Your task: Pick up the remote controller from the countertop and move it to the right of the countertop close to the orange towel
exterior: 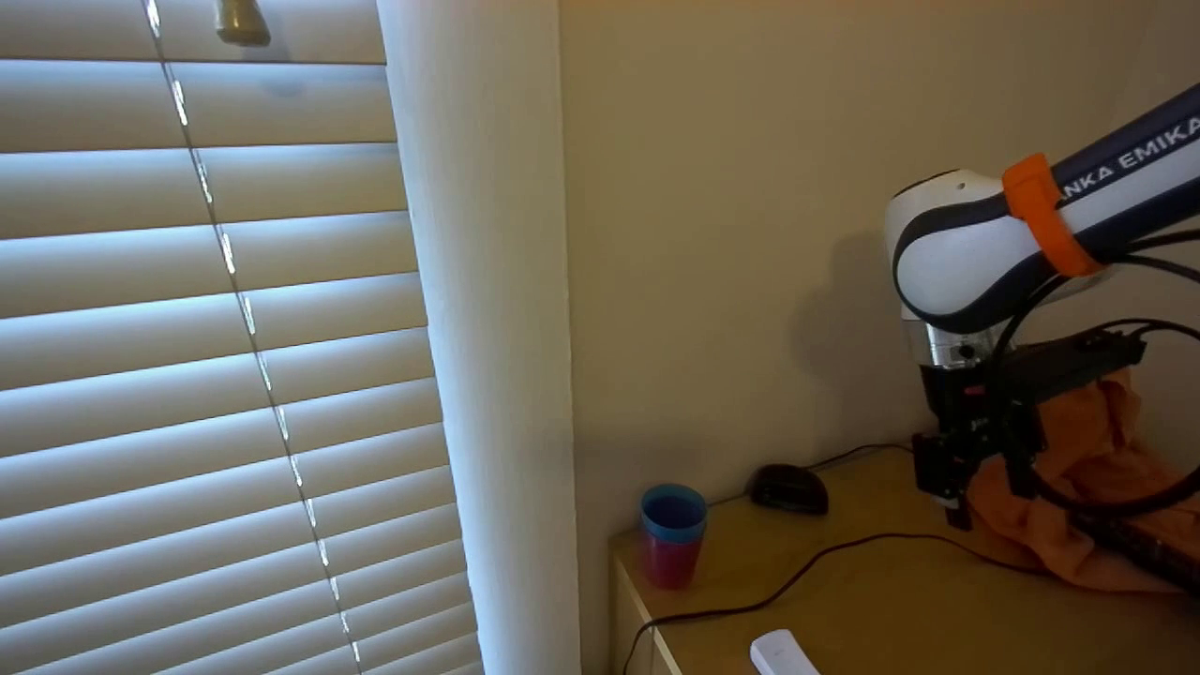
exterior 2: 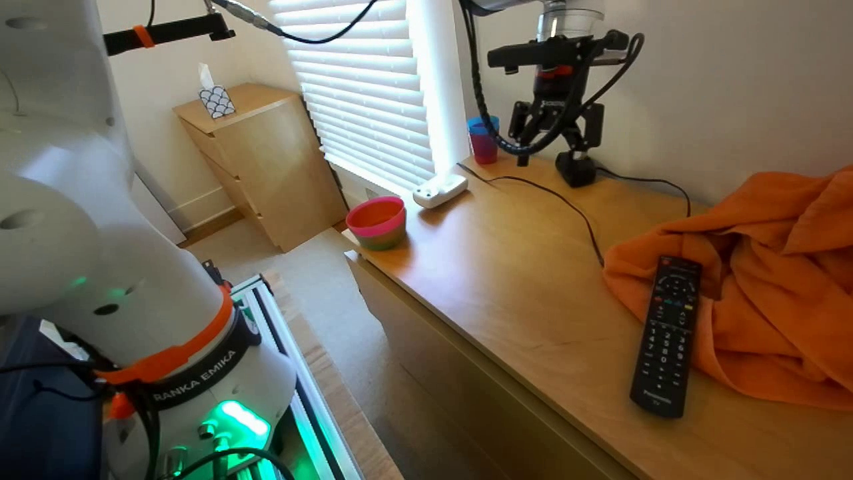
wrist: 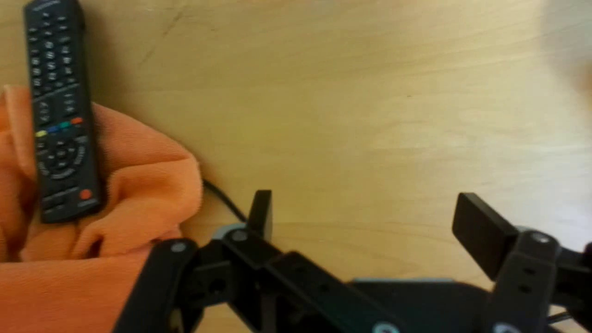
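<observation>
The black remote controller [exterior 2: 666, 337] lies on the right part of the wooden countertop [exterior 2: 506, 267]. Its red-button end rests on the edge of the crumpled orange towel [exterior 2: 786, 300]; its other end is over the bare wood. In the wrist view the remote [wrist: 64, 111] and the towel [wrist: 69, 286] are at the left, outside the jaws. My gripper [wrist: 365, 210] is open, with only bare wood seen between its fingers. In both exterior views the gripper [exterior: 989, 502] [exterior 2: 552, 155] is raised above the countertop, apart from the remote.
Stacked blue and red cups [exterior: 673, 553] stand near the wall, by a small black object [exterior: 787, 489]. A black cable [exterior 2: 553, 193] crosses the countertop. A white device [exterior 2: 440, 190] and a pink-and-green bowl [exterior 2: 377, 227] sit at the end by the window.
</observation>
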